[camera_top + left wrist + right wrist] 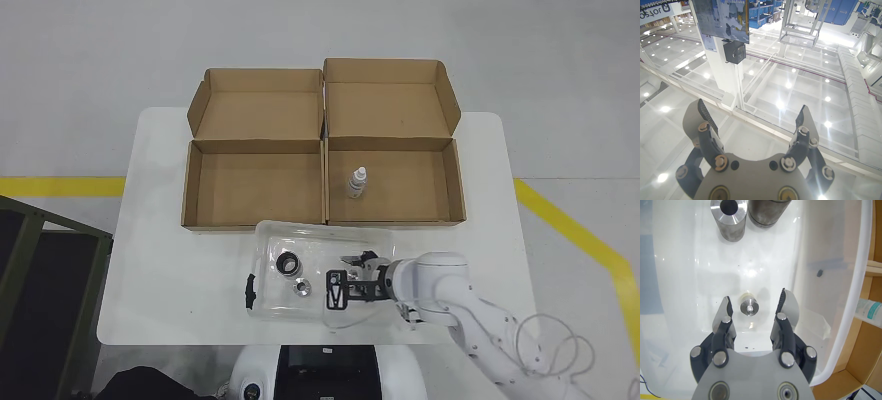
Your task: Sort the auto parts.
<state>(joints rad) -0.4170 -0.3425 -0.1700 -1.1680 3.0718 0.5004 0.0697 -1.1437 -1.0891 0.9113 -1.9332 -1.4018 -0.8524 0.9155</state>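
Currently right tool (755,295) spread over small round steel stud (749,308) in glossy white tub (854,285); left tool (752,103) spread.

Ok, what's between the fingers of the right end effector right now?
A small metal part, on the floor of the clear bin. In the right wrist view it sits in the gap of the open right end effector, touching neither finger.

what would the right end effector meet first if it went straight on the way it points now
Probably the small silver part: it sits in line between the open fingers of the right end effector, on the floor of the clear tub. Depth is unclear, so the fingertips might touch the floor first.
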